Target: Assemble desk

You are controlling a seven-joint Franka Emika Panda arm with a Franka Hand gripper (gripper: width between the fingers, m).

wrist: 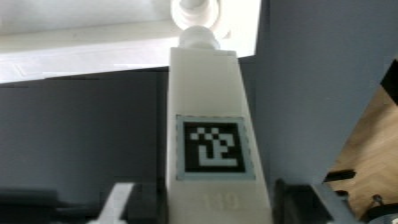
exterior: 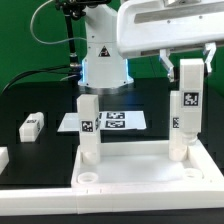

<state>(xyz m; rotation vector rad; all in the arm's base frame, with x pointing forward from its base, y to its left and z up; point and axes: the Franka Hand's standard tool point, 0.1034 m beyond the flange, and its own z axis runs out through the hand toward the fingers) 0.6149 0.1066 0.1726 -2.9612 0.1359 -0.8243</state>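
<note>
White leg (wrist: 205,90), black-and-white tag (wrist: 215,147)

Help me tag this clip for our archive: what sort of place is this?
Probably a robotics lab bench: a robot arm on a black table, a marker board, and its gripper holding a tagged desk leg.

The tabletop (exterior: 130,186) looked like white moulded plastic, smooth, with a soft sheen along its raised rim. The free upright leg (exterior: 88,130) and the gripped leg (exterior: 181,135) had the same white plastic look, more matt and faintly grainy up close. The tag (wrist: 214,146) on the gripped leg was a flat, matt black-and-white print. The worktop (exterior: 30,95) was black and matt. The marker board (exterior: 105,121) looked thin, white and paper-like. The arm (exterior: 105,50) wore a glossy white shell.
</note>
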